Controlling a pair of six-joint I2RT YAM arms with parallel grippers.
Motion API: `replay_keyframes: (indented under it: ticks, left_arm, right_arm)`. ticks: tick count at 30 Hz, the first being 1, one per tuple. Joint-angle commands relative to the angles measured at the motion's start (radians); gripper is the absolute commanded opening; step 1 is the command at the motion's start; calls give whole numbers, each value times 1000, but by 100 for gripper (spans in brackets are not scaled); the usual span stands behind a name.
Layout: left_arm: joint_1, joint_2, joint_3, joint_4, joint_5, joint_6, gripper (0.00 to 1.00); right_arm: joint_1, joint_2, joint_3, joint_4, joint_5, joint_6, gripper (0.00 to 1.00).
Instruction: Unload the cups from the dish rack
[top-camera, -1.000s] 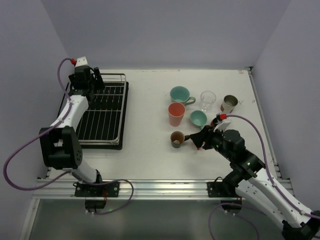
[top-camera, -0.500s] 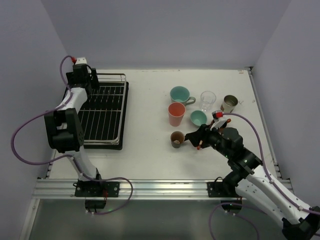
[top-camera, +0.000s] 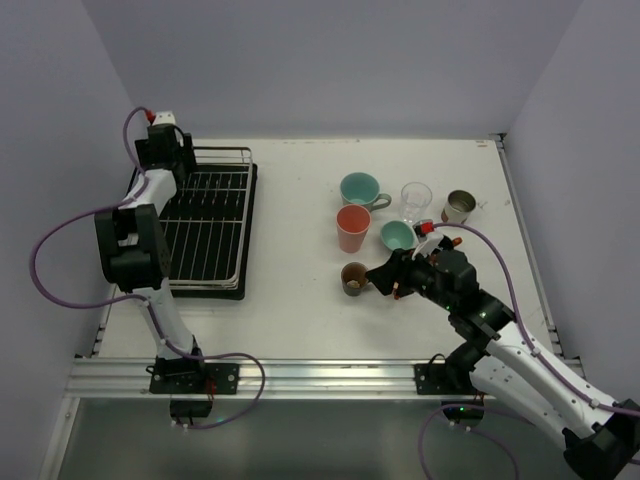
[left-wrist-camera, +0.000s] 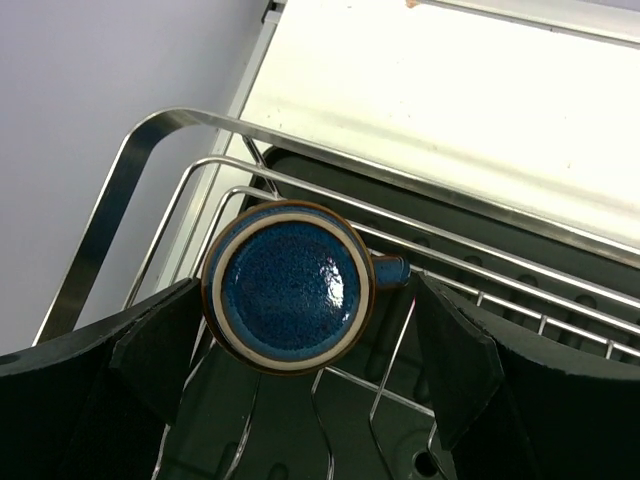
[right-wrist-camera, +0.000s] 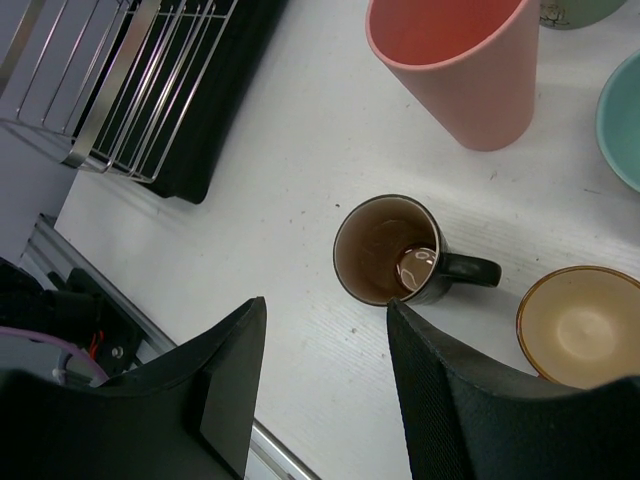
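The left end effector hangs spread over the blue cup in the dish rack; next it should lower and pinch.

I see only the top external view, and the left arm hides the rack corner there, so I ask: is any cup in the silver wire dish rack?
Observer: Yes. In the left wrist view one blue glazed espresso cup stands upside down in a corner of the dish rack, with the open left gripper poised over it.
Operator: What is under the right gripper?
Observer: It is open near the brown handled mug; a small round orange cup stands beside the mug's handle.
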Motion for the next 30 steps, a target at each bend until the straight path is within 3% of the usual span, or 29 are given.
replay_keyframes:
  ticks: [1, 4, 7, 11, 20, 30]
  left_arm:
    - [9, 10, 52, 93, -30, 25, 91]
    - [9, 26, 60, 95, -30, 25, 91]
    - [9, 27, 46, 110, -35, 25, 83]
    - [9, 3, 14, 125, -36, 25, 57]
    - [9, -80, -40, 136, -12, 11, 21]
    - [9, -168, -52, 131, 0, -27, 7]
  right_arm:
    - [0, 2, 50, 26, -15, -13, 55]
    - [-2, -4, 50, 20, -15, -10, 55]
    - [-2, -10, 45, 14, -4, -10, 55]
    - [-2, -29, 45, -4, 13, -10, 55]
    - [0, -79, 74, -35, 20, -19, 55]
    - [0, -72, 68, -3, -26, -1, 55]
